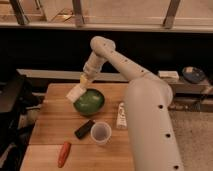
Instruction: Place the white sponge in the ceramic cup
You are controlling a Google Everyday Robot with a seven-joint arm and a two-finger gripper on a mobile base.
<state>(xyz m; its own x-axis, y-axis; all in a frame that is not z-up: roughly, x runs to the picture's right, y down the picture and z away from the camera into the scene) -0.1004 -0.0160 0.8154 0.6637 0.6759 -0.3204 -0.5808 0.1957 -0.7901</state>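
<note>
In the camera view, the gripper [83,85] hung above the green bowl's [92,104] left rim, pinching the white sponge [76,93]. The sponge's long axis slanted from lower left to upper right. There was one sponge, one ceramic cup [101,132] standing nearer the front, and one bowl.

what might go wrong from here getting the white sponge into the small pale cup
The gripper, shut on the flat off-white rectangular sponge, hangs at the round green bowl's left rim; a release here would likely miss the small pale ceramic cup.
The sponge looks about as wide as the cup, so it may catch on the rim or tip it.
A dark oblong object lies close beside the cup and could get knocked.
</note>
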